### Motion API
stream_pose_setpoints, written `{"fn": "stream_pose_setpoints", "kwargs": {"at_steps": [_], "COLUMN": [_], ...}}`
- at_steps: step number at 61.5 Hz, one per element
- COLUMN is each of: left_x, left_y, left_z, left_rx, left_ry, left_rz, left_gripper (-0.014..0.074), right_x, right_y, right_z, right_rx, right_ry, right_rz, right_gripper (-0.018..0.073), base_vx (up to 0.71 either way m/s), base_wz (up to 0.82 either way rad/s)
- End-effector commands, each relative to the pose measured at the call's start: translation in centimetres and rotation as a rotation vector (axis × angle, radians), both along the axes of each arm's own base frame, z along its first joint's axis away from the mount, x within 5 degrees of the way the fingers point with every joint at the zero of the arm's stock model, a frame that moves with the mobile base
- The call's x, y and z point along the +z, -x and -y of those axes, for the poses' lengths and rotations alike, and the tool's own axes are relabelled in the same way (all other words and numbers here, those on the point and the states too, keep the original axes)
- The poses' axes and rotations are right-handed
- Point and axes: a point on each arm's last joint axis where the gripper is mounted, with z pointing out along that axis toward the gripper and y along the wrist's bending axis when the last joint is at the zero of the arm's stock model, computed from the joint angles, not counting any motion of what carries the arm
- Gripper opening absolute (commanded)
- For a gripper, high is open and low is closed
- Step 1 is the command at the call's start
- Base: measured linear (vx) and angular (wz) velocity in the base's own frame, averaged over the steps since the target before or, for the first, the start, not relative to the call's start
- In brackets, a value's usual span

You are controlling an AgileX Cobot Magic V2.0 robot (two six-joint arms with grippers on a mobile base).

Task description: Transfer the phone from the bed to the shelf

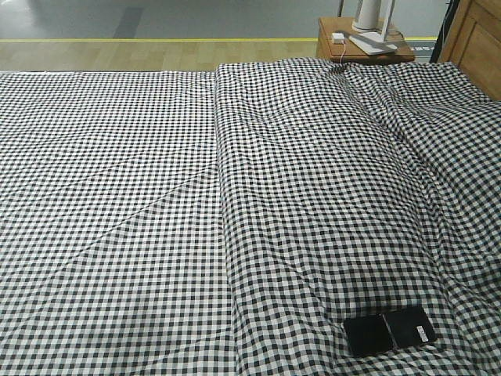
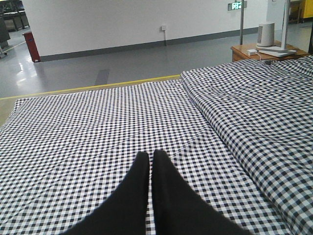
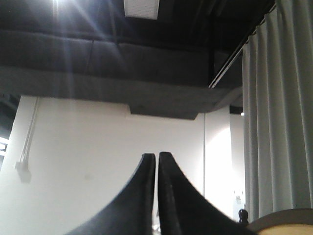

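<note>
You are seeing the phone (image 1: pixel 390 330) lying on the bed (image 1: pixel 117 196); left tool (image 2: pixel 150 153) and right tool (image 3: pixel 157 155) are sitting closed, empty; 0 steps done.

I'm seeing the phone (image 1: pixel 390 330) lying on the bed (image 1: pixel 117 196), near its front edge and well to the right. A table (image 1: pixel 401 53) is standing behind the bed's far right part, and floor (image 1: pixel 117 39) is running behind its far edge.

The bed (image 1: pixel 117 196) was spread with creased black-and-white gingham — and the phone (image 1: pixel 390 330) lay flat on the fabric, near the front view's lower right corner.
</note>
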Motion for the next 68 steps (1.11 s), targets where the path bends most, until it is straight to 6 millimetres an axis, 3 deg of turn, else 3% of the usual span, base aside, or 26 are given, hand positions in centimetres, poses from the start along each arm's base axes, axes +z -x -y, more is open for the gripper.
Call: {"fn": "stream_pose_setpoints", "kwargs": {"at_steps": [1,7,16,27,36,54,68], "left_x": [1.5,1.5,1.5,1.5,1.5,1.5,1.5], "left_y": [0.1,0.1,0.1,0.1,0.1,0.1,0.1], "left_z": [0.0,0.0,0.0,0.0,0.0,0.0,0.0], "left_rx": [-0.004,-0.004,-0.004,-0.004,-0.004,-0.004,-0.004], "left_ry": [0.016,0.016,0.016,0.016,0.016,0.016,0.016], "left_rz": [0.099,0.099,0.099,0.099,0.099,0.099,0.099], "left_gripper": [0.0001,0.0001,0.0001,0.0001,0.0001,0.0001,0.0001], "right_x": [2.9,4.7,5.3,3.6,1.8,0.7,1.3], "right_y": [-1.1,-3.1,-7.0,-11.6,-14.4,-16.0,-16.1], "right_z": [0.0,-0.1,-0.2,-0.3,-0.3,-0.3,-0.3], "right_rx": [-0.013,-0.006,0.004,0.012,0.015,0.015,0.011], "right_ry": [0.023,0.027,0.031,0.028,0.028,0.027,0.027], "right_rz": [-0.05,-0.185,-0.41,-0.641,-0.765,-0.821,-0.754], "right_gripper": [-0.0005,-0.0003,0.0005,0.0074,0.0242,0.0725,0.0716], "base_vx": [0.0,0.0,0.0,0.0,0.0,0.0,0.0], "base_wz": [0.0,0.0,0.0,0.0,0.0,0.0,0.0]}}
